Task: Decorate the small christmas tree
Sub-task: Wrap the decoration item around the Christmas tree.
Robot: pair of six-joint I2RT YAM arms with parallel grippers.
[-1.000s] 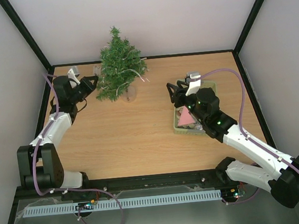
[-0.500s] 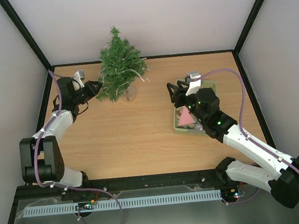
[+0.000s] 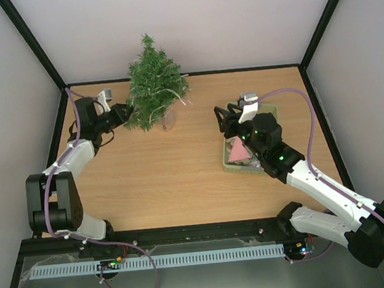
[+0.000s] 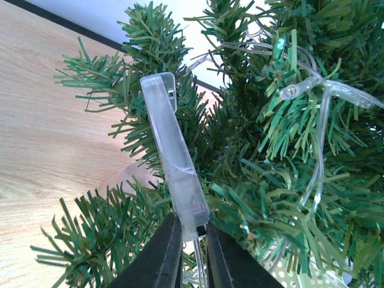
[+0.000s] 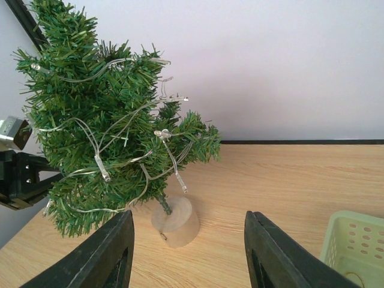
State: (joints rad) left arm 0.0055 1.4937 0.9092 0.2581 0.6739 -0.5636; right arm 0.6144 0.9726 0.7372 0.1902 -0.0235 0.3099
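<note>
A light brown wooden desk [image 3: 174, 166] is seen from above, closed in by pale walls. The white and black left arm [image 3: 71, 162] is stretched toward the far left corner. The right arm [image 3: 318, 186] of the same kind is bent over the right half of the desk.

The small christmas tree [image 3: 154, 86], conical, with bushy dark green needles, is placed upright at the far edge of the desk, left of the middle. A pale green perforated plastic basket [image 3: 232, 168] is set on the right half, well apart from the tree.

The right tool [image 3: 223, 117] is held above the far left part of the basket. Its fingers are spread, and nothing is seen between them. The left tool [image 4: 192, 228] is found among the lower left branches of the tree.

The trunk is fixed in a round pale wooden base [image 5: 175, 221]. A pink object [image 3: 237, 151] is lying in the basket; what it is cannot be told.

A translucent flat plastic case [image 4: 171, 150] is pinched at its lower end by the left tool and stands tilted against the needles. A string of small clear lights [image 5: 99, 162] is draped over the branches.
</note>
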